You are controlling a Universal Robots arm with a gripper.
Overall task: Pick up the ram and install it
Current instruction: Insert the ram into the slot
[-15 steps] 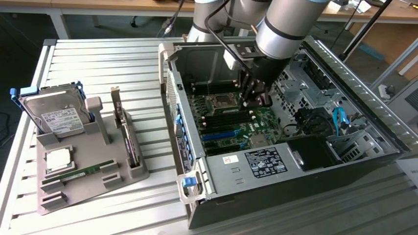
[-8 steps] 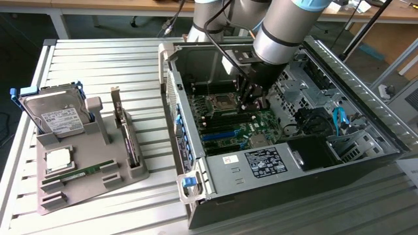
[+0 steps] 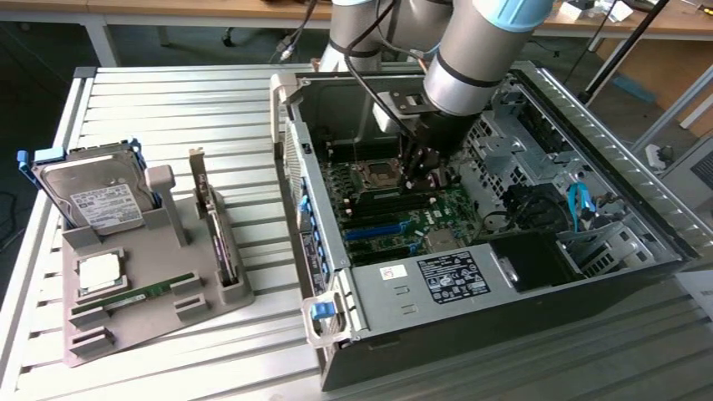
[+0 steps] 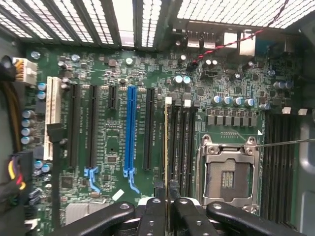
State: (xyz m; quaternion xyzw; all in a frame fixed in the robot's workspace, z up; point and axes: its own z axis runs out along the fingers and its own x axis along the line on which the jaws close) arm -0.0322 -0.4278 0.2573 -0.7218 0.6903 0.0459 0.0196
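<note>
Seen edge-on, the ram [image 4: 166, 147] is a thin green stick held above the memory slots beside the empty CPU socket [image 4: 226, 172]. My gripper [image 4: 167, 209] is shut on its near end, with the black fingers [image 4: 152, 219] pressed to either side. In the exterior view the gripper [image 3: 422, 180] reaches down inside the open computer case [image 3: 446, 284], just over the motherboard [image 3: 390, 221]. The twin ram stick [image 3: 139, 293] lies in the grey holder [image 3: 167, 242] on the table at the exterior view's left.
The grey holder also carries a silver hard drive [image 3: 98, 196] and an upright dark expansion card [image 3: 212, 221]. Black and blue expansion slots [image 4: 130, 132] run parallel to the memory slots. Drive cages and cables [image 3: 557, 209] crowd the case at the exterior view's right.
</note>
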